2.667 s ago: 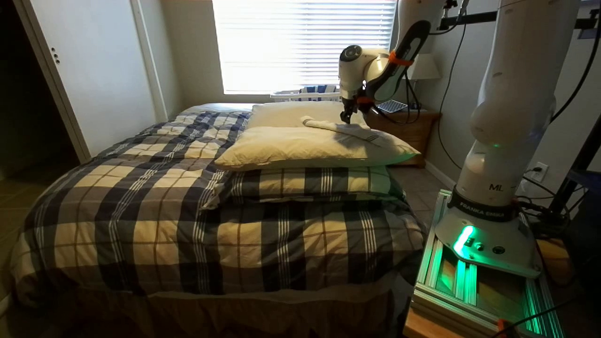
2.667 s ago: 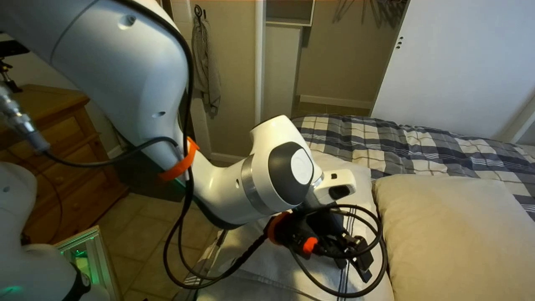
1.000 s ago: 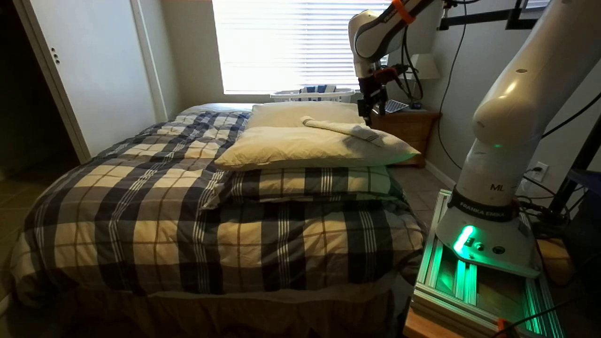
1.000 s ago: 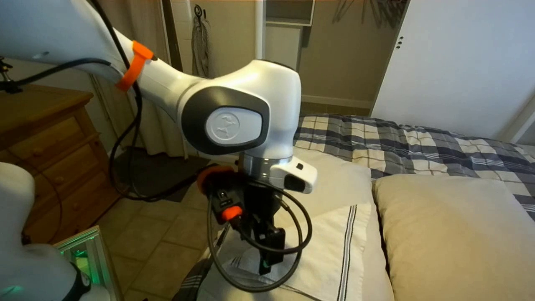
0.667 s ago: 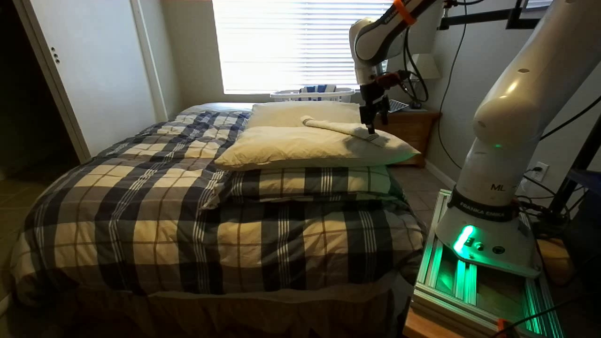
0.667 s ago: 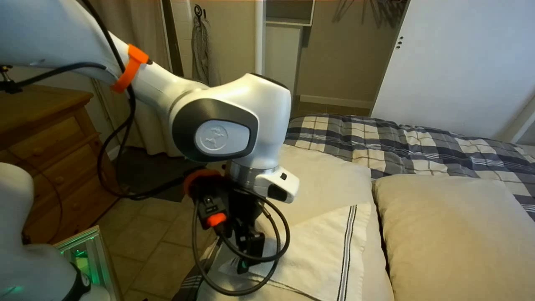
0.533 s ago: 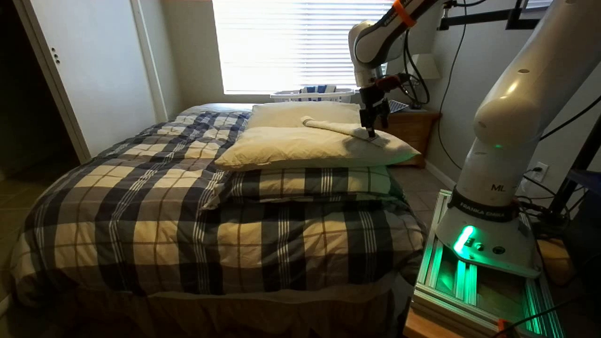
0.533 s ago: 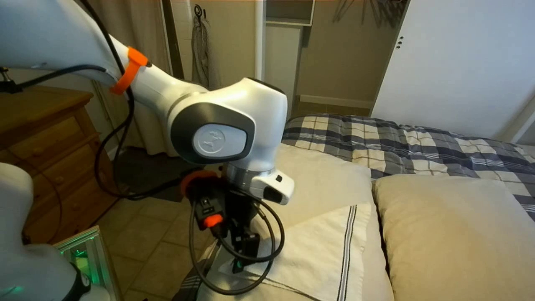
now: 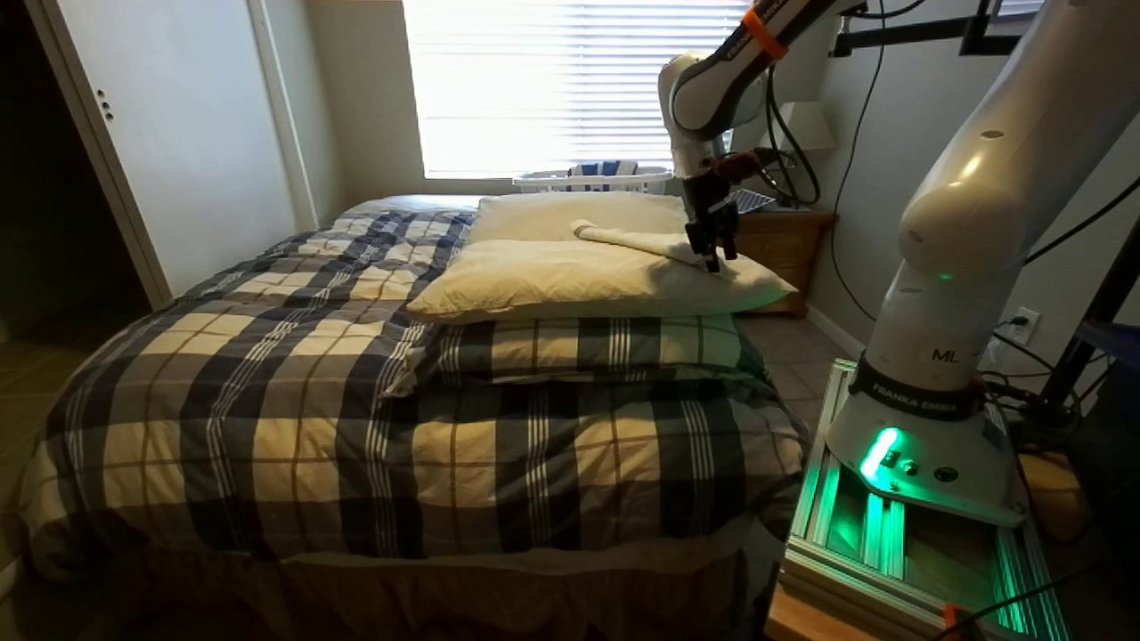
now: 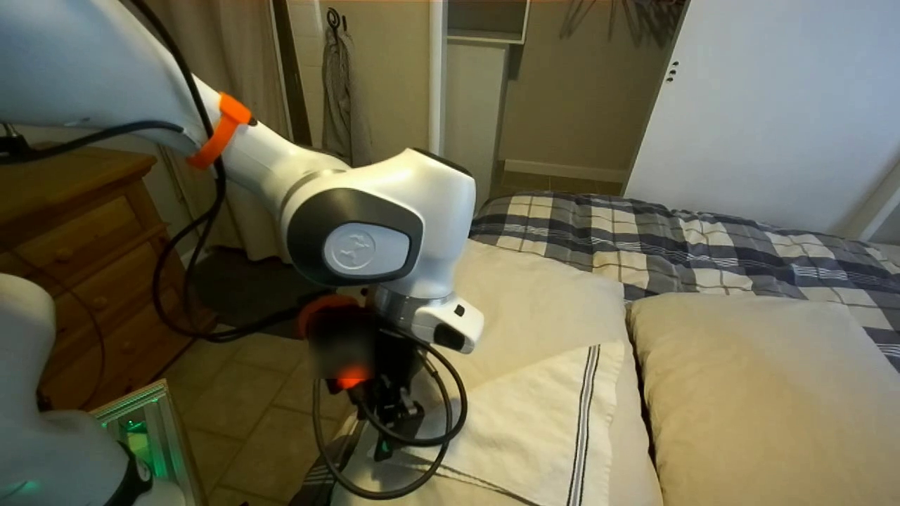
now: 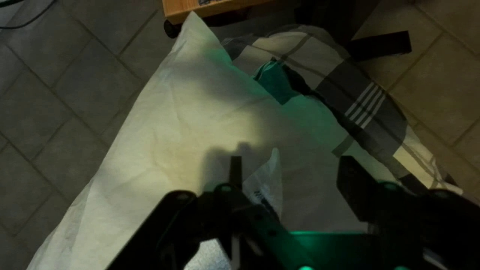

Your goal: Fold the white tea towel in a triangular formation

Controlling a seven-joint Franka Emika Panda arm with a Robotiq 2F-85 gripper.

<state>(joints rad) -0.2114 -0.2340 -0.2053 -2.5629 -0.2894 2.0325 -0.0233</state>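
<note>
The white tea towel (image 10: 527,422), dark-striped, lies on the cream pillow (image 9: 561,280). The gripper (image 11: 291,168) stands low over the pillow's end, jaws spread; in the wrist view, a towel corner shows between them.

Bright window (image 9: 499,89) behind bed (image 9: 294,427)

Plaid bedspread (image 9: 294,427), rumpled; on it we log a plaid pillow (image 9: 641,345) with a cream pillow (image 9: 534,287) on top. White laundry basket (image 9: 543,183) below the window blinds (image 9: 570,89), striped cloth (image 9: 604,170) inside. Lamp (image 9: 814,127) above a wooden nightstand (image 9: 795,245). In an exterior view we note wooden drawers (image 10: 98,232) and a grey cloth (image 10: 338,98) hanging from a hook (image 10: 333,19). Floor (image 11: 67,82) tiled.
</note>
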